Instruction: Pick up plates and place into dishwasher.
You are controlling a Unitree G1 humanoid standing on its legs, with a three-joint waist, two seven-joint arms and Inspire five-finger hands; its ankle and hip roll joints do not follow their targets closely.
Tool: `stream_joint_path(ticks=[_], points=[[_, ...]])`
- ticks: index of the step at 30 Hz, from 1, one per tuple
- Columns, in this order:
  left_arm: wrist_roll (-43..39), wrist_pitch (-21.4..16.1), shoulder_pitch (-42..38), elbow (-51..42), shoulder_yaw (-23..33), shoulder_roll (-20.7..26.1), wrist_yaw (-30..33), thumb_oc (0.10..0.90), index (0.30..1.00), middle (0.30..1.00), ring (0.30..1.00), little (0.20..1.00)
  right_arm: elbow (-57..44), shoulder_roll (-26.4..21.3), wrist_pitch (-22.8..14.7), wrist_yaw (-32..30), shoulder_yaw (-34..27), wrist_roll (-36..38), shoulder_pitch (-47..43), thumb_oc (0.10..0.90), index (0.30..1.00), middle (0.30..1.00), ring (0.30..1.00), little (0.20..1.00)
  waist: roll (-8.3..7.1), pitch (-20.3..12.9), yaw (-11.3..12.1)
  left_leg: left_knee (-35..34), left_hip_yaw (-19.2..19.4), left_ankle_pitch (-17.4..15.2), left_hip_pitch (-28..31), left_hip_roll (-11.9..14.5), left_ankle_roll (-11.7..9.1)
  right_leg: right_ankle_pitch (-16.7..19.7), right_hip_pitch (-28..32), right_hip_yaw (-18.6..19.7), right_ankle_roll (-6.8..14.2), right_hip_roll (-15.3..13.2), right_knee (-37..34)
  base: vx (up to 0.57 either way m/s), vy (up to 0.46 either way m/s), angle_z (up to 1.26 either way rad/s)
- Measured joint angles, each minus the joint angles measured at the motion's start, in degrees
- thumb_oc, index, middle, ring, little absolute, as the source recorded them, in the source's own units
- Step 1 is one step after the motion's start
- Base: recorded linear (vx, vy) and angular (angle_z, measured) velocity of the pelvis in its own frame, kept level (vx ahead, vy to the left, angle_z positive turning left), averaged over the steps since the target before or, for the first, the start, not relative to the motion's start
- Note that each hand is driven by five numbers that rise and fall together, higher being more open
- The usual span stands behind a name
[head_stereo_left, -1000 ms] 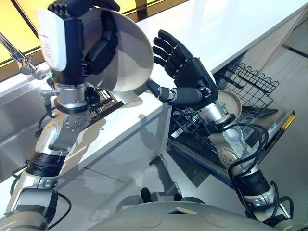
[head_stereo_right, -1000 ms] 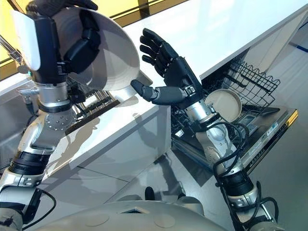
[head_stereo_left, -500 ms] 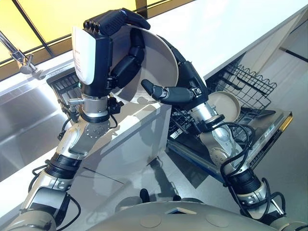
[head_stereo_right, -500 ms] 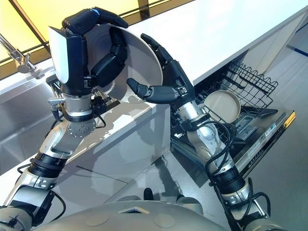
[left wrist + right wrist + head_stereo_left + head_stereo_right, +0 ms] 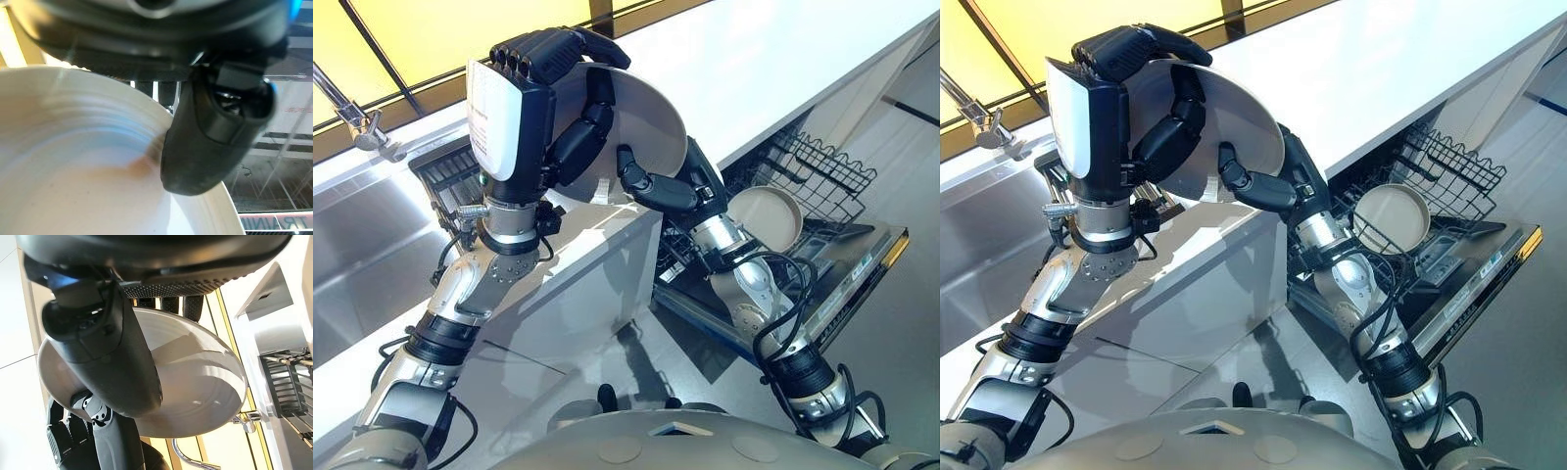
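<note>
Above the white bench (image 5: 783,69), a round white ceramic plate (image 5: 641,122) is gripped by the left hand (image 5: 533,108) with curled fingers (image 5: 553,49) and pinched by the right hand (image 5: 656,186).

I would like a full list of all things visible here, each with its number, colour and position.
Plate: one, white, held up over the counter between both hands.
Second plate: one, beige, standing in the dishwasher rack.
Dishwasher rack: one, black wire, pulled out over the open door.
Dishwasher door: one, dark, folded down.
Counter: one, white, above the dishwasher.
Sink: one, steel, left of the counter.
Faucet: one, metal, behind the sink.
Drying rack: one, black, behind the left hand.
Left hand: dark, curled round the plate's rim.
Right hand: dark, thumb on the plate's face.
</note>
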Motion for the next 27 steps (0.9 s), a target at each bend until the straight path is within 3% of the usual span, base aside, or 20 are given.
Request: stream_joint_path(ticks=[1, 3, 6, 10, 14, 19, 23, 27], points=[[-3.6, -0.7, 0.6, -0.1, 0.0, -0.7, -2.3, 0.8, 0.9, 0.9, 0.9, 0.9, 0.1, 0.0, 0.0, -0.2, -0.5, 0.0, 0.7, 0.1, 0.3, 0.3, 0.3, 0.2, 0.0, 0.0, 0.0, 0.0, -0.2, 0.0, 0.0, 0.0, 0.0, 0.0, 0.0, -0.1, 0.0, 0.0, 0.0, 0.0, -0.002, 0.07], [-22.5, -2.4, 3.8, -1.5, 0.6, -5.2, -14.0, 0.8, 0.9, 0.9, 0.9, 0.9, 1.2, 0.0, 0.0, -1.0, -2.2, 0.2, 3.1, 0.1, 0.3, 0.3, 0.3, 0.2, -0.12, 0.1, 0.2, 0.0, -0.3, 0.0, -0.1, -0.1, 0.0, 0.0, 0.0, -0.3, 0.0, -0.2, 0.0, 0.01, -0.005, 0.05], [-37.4, -2.0, 5.8, -1.8, 0.8, -8.7, -23.8, 0.8, 0.9, 0.9, 0.9, 0.9, 3.3, -0.1, 0.0, -2.5, -3.4, 0.2, 5.3, 0.1, 0.3, 0.3, 0.3, 0.2, -0.19, 0.2, 0.7, 0.0, -0.4, 0.0, -0.2, -0.1, 0.0, 0.0, -0.1, -0.3, 0.0, -0.2, 0.0, 0.0, 0.0, 0.0], [-50.7, 3.5, 9.2, -1.8, 2.5, -10.6, -35.6, 0.8, 0.9, 0.9, 0.9, 0.9, 4.0, 0.0, -2.2, -4.6, -6.3, 0.0, 8.1, 0.1, 0.3, 0.3, 0.3, 0.2, -0.13, 0.2, 1.0, 0.0, -0.4, 0.0, -0.2, -0.1, 0.0, 0.0, -0.1, -0.5, 0.0, -0.3, 0.0, 0.0, 0.0, 0.0], [-54.0, 9.0, 13.7, 0.0, 5.3, -10.3, -42.2, 0.8, 0.9, 0.9, 0.9, 0.9, 5.2, 0.1, -8.5, -9.6, -13.0, -2.9, 9.0, 0.1, 0.3, 0.3, 0.3, 0.2, -0.06, 0.3, 1.2, 0.0, -0.5, 0.0, -0.3, -0.2, 0.0, -0.1, 0.0, -0.8, 0.1, -0.4, 0.0, 0.01, 0.004, 0.02], [-58.1, 11.7, 18.1, 6.7, 10.4, -10.5, -44.7, 0.8, 0.9, 0.9, 0.9, 0.9, 9.0, 0.0, -14.4, -18.4, -24.3, -6.2, 8.9, 0.1, 0.3, 0.3, 0.3, 0.2, 0.24, 0.5, 1.2, 0.0, -1.1, 0.0, -0.4, -0.3, 0.1, -0.1, 0.0, -1.0, 0.1, -0.4, -0.1, 0.04, -0.001, 0.04], [-60.2, 11.9, 20.0, 10.6, 13.0, -11.3, -44.6, 0.8, 0.9, 0.9, 0.9, 0.9, 14.3, -0.1, -14.9, -25.5, -29.7, -9.5, 9.0, 0.1, 0.3, 0.3, 0.3, 0.2, 0.37, 0.7, 1.3, 0.0, -1.9, 0.2, -0.8, -0.5, 0.3, -0.2, 0.0, -1.7, 0.3, -0.5, -0.1, 0.04, -0.005, 0.1], [-60.2, 12.5, 19.8, 11.1, 15.6, -12.7, -43.5, 0.8, 0.9, 0.9, 0.9, 0.9, 20.2, -2.0, -12.4, -29.5, -30.8, -15.6, 9.0, 0.1, 0.3, 0.3, 0.3, 0.2, 0.46, 0.7, 1.4, 0.0, -2.5, 0.3, -0.9, -0.7, 0.4, -0.3, 0.2, -2.6, 0.4, -0.7, -0.1, 0.04, -0.014, 0.1]])
